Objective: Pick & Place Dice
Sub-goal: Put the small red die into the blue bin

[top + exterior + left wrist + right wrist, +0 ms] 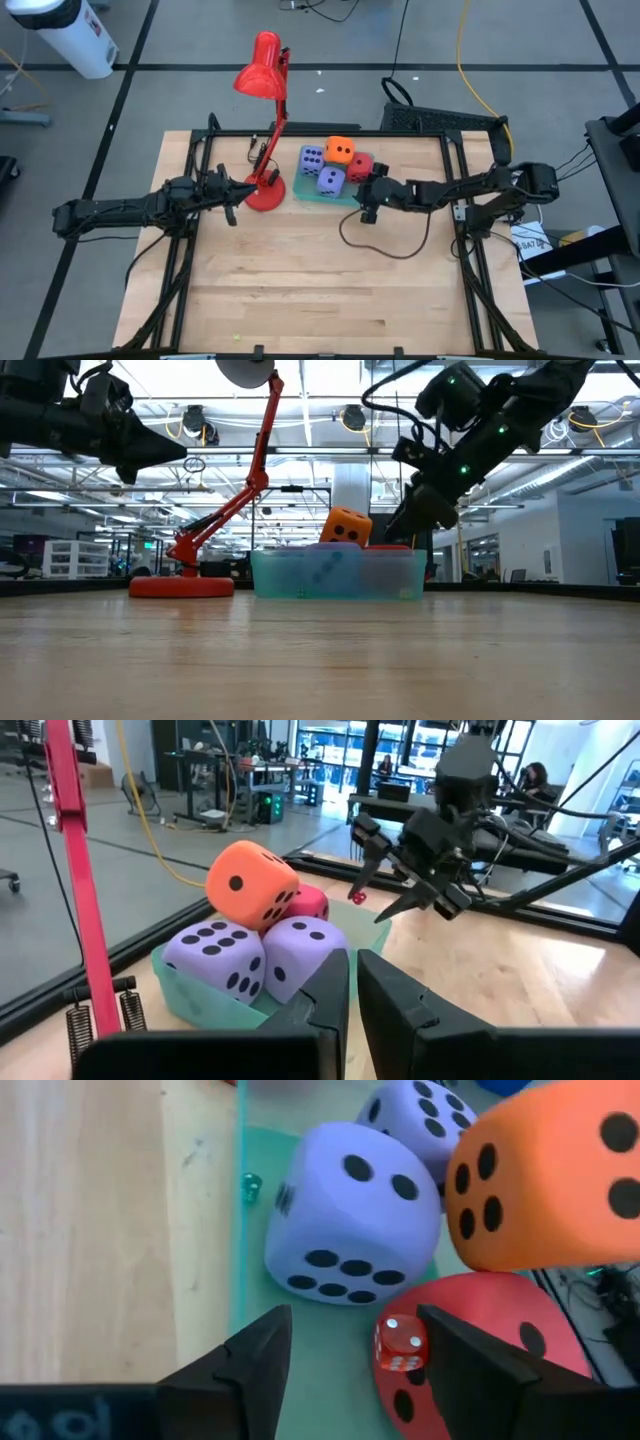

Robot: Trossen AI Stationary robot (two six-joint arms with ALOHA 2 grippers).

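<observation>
Soft round-cornered dice (331,166) in tray (345,197)

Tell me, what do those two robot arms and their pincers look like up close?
Both arms are dark, nearly black, and built of jointed segments. The left arm is slim, ending in a left pincer with two tapered fingers. The right arm trails a dark cable looping over the table; small green lights glow along it. The right pincer has two dark, wedge-shaped fingers.

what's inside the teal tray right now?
The tray holds two purple dice, a red die and an orange die stacked on top. The open right gripper has a tiny red die between its fingers. Tray floor beneath the dice is hidden.
</observation>
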